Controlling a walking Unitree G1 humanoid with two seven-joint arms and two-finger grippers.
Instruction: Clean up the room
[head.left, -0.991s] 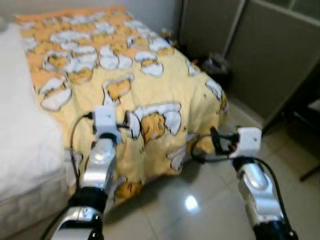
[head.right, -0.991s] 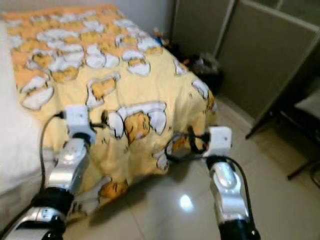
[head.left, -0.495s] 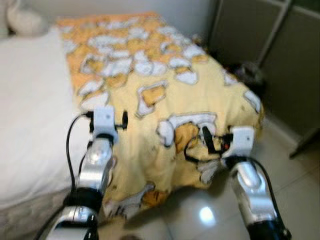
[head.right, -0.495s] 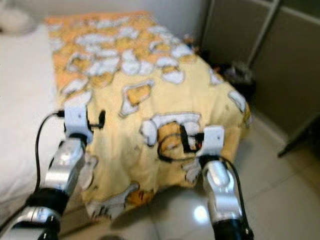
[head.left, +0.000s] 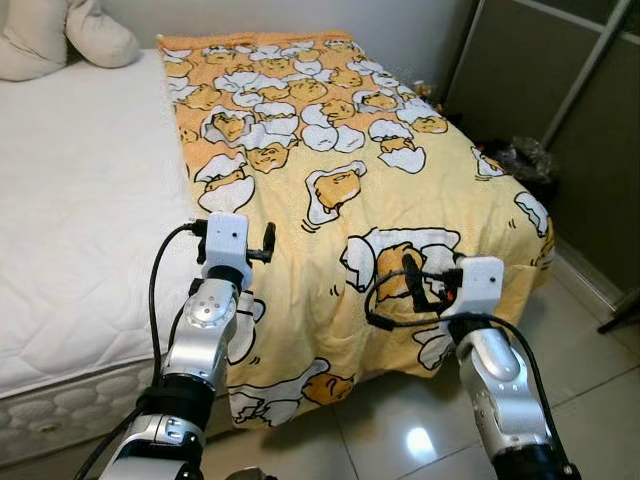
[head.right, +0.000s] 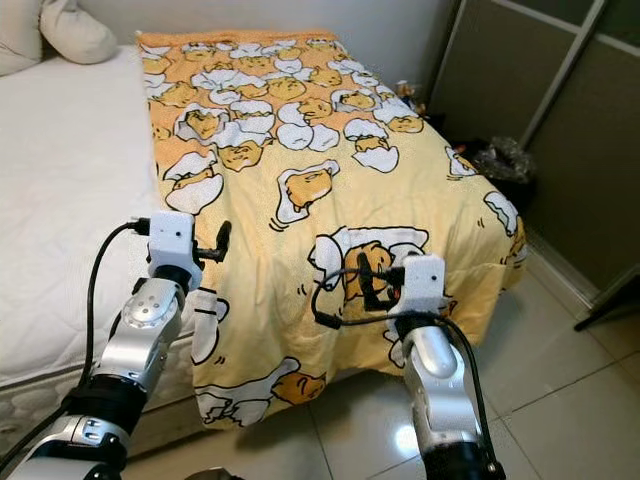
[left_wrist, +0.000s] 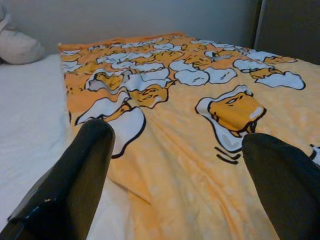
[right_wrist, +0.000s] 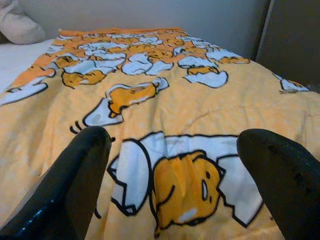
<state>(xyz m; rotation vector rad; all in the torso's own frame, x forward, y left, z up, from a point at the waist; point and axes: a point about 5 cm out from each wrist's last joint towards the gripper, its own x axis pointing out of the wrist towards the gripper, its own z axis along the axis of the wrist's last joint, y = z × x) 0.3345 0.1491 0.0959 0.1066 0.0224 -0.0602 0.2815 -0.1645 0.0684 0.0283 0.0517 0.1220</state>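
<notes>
A yellow blanket (head.left: 330, 170) printed with cartoon egg figures covers the right side of the bed and hangs over its foot end toward the floor. Its left edge lies on the bare white mattress (head.left: 90, 200). My left gripper (left_wrist: 177, 142) is open, held low over the blanket's left edge near the foot of the bed, and nothing is between its fingers (head.left: 268, 241). My right gripper (right_wrist: 175, 140) is also open and empty. It hovers over the blanket's lower corner, pointing along the bed, with one of its fingers (head.left: 410, 273) in front of a cartoon figure.
Two pale pillows (head.left: 60, 35) lie at the head of the bed. Grey sliding doors (head.left: 560, 90) stand on the right, with a dark heap of clutter (head.left: 520, 158) on the floor before them. Glossy floor tiles (head.left: 400, 430) run along the bed's foot.
The whole picture has shifted as the camera turned toward the bed, and the blur has gone. Both arms have moved a little, with their grippers open.
</notes>
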